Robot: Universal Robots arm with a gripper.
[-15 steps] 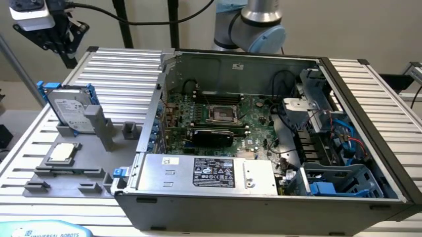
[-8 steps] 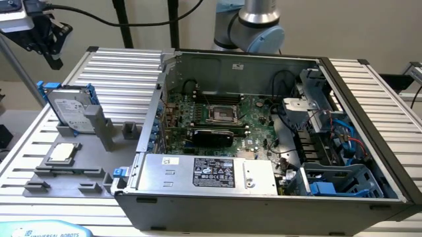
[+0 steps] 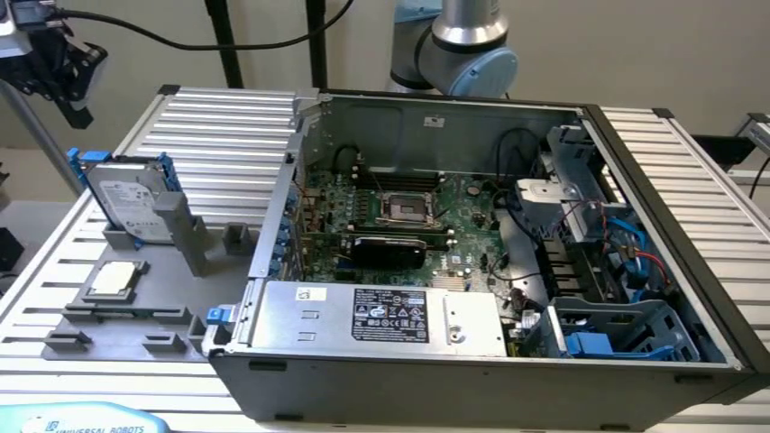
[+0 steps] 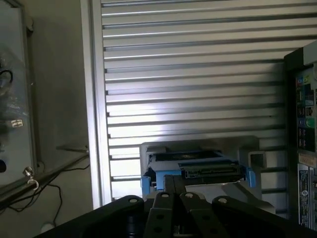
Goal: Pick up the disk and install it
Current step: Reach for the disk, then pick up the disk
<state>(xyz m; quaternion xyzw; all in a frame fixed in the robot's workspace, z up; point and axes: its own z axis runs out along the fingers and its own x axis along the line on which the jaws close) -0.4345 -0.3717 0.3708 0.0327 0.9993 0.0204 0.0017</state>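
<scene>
Disk, a flat silver-grey hard drive with white label and blue carrier rails point(image 3: 124, 200), stands on edge in the grey plastic stand point(image 3: 180, 239) on the slatted aluminium worktop point(image 3: 229, 135). It is probably propped there so its upper edge is free to grasp. Black gripper point(image 4: 173, 179) hangs clear of the stand, facing the disk, fingers together, holding nothing. Disk not yet picked.
</scene>
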